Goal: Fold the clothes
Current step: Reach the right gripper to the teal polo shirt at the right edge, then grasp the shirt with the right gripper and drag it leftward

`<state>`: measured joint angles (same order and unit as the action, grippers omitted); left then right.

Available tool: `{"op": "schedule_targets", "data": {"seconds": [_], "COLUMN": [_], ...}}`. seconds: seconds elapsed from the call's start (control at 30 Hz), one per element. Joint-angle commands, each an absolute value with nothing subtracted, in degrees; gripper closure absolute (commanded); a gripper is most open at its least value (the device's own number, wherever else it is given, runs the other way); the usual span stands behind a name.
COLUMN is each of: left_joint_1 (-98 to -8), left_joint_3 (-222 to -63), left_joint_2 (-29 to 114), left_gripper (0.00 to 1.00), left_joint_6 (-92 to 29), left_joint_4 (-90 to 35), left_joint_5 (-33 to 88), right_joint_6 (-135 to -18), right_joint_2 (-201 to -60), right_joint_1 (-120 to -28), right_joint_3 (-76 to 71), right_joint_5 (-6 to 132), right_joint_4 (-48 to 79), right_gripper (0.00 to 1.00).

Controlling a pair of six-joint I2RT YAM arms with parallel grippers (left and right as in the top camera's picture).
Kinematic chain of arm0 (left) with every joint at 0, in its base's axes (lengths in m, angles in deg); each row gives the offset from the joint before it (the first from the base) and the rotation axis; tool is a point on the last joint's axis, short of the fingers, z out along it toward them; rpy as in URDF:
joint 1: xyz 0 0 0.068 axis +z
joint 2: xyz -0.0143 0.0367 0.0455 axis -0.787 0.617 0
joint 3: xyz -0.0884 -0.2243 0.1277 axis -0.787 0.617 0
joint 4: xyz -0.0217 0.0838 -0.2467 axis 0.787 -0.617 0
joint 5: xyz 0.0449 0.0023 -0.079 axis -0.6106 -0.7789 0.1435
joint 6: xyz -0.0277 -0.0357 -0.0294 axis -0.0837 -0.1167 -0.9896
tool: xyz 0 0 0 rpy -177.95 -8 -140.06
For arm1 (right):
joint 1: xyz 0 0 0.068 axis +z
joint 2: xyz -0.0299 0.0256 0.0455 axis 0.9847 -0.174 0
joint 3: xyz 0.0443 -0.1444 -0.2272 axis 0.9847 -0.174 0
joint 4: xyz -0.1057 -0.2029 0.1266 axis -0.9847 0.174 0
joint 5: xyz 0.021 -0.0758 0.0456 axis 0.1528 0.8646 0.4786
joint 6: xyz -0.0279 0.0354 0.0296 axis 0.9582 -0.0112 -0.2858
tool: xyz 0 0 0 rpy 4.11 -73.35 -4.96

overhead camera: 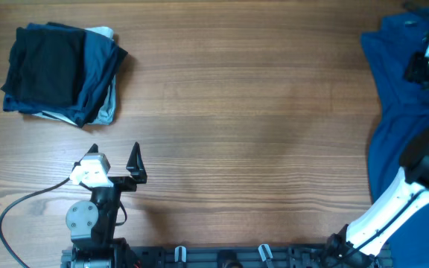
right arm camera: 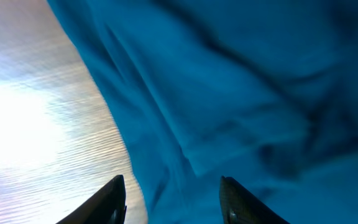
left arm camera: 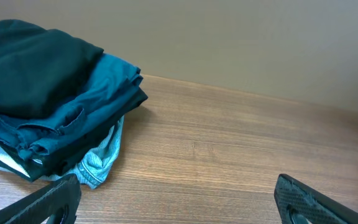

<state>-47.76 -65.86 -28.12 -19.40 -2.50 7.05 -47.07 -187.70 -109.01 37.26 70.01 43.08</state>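
Clothes (overhead camera: 397,97): were solid medium blue, no print, with darker blue in the creases. Table (overhead camera: 259,112): was light brown wood with fine straight grain; one patch glared white in the right wrist view. Black folded garment (overhead camera: 47,63) was plain. Navy garment (overhead camera: 99,59) read teal-blue close up. Pale-grey garment (overhead camera: 109,110) looked faintly speckled. Left gripper (overhead camera: 115,152) was black, and its housing (overhead camera: 89,173) white.
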Motion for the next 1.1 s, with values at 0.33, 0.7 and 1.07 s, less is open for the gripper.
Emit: {"op": "schedule_targets", "data": {"seconds": [0.33,0.7,1.07], "left_joint_1": [-47.6,-47.6,-47.6], "left_joint_3": [-65.5,-65.5,-65.5], "left_joint_2": [-28.5,-28.5,-28.5], "left_gripper": [0.0,0.0,0.0], "left_joint_6": [-18.5,-18.5,-18.5], "left_joint_4": [-2.4,-2.4,-2.4], "left_joint_5": [7.5,7.5,7.5], "right_joint_6": [-38.7,-39.0,-42.0], "right_joint_2": [-198.2,-199.0,-190.0], "right_joint_1": [-108.8,-108.8,-105.9], "right_joint_3": [37.9,36.4,36.6], "right_joint_5": [74.1,72.5,72.4], "right_joint_4": [34.1,33.9,32.0], "right_gripper": [0.42,0.96,0.96]}}
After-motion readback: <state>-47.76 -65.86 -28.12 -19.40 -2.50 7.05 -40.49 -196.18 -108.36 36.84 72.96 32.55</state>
